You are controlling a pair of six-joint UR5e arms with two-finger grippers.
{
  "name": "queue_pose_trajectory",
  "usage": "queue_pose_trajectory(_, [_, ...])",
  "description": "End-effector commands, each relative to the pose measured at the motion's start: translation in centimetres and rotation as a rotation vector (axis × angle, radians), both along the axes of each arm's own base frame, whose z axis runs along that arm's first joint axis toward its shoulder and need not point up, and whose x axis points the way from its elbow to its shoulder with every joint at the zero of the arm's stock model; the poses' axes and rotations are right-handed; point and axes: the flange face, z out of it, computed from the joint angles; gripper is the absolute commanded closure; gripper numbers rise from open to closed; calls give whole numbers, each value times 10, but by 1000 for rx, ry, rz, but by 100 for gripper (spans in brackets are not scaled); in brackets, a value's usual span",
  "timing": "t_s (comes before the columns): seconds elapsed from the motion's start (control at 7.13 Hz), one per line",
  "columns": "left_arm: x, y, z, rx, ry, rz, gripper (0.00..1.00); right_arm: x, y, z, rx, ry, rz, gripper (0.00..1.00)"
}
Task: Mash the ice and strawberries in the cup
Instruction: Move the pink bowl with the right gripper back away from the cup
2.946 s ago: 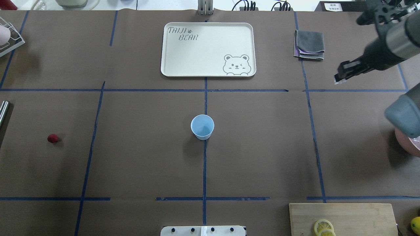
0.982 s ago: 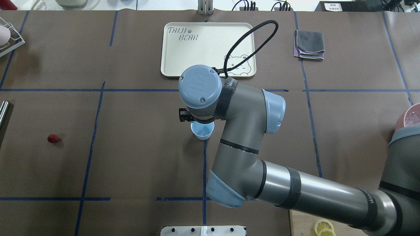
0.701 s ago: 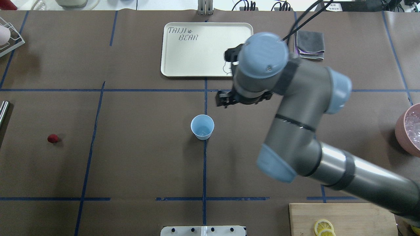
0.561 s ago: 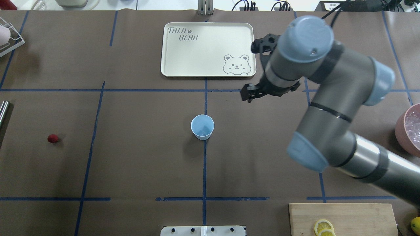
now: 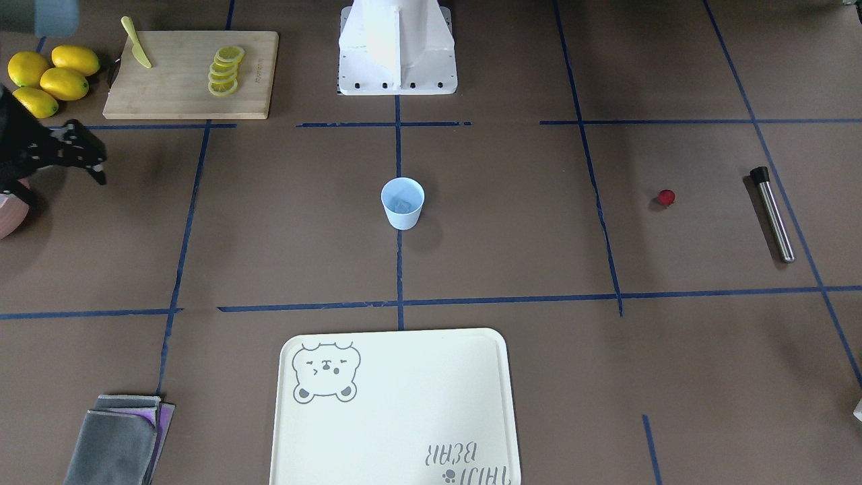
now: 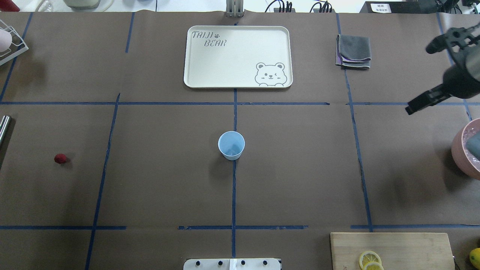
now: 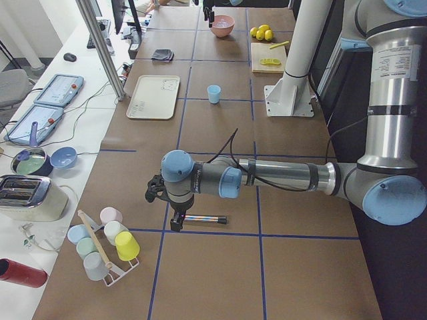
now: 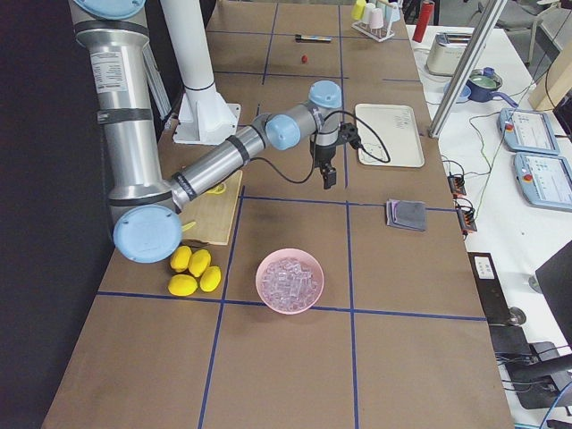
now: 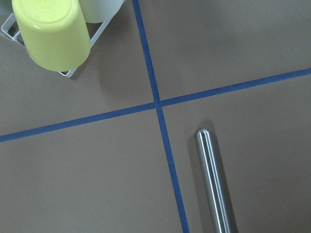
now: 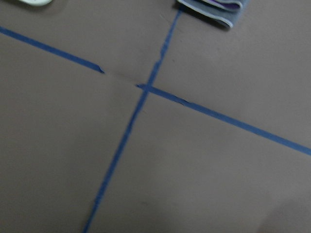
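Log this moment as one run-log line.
right gripper: over table, nothing visible in it | pale blue plastic cup: upright, ice cube inside | small red strawberry: on table, untouched | left gripper: by steel rod

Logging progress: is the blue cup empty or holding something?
Not empty: the upright cup holds what looks like ice at its bottom. The strawberry lies outside.

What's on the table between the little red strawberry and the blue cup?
Nothing stands there. In the overhead view, only brown table paper and one blue tape line lie between the strawberry and the cup.
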Motion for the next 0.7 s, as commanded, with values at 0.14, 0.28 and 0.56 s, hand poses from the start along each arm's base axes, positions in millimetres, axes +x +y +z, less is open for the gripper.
queue_pose_trajectory(0.14, [0, 0, -1, 3, 2, 1, 0, 81, 50, 137, 25, 21, -64, 1])
queue_pose_trajectory(0.28, [1, 0, -2, 4, 2, 2, 0, 86, 64, 169, -21, 34, -58, 2])
queue_pose_trajectory(0.56, [2, 0, -2, 5, 2, 5, 0, 89, 70, 184, -126, 41, 30, 4])
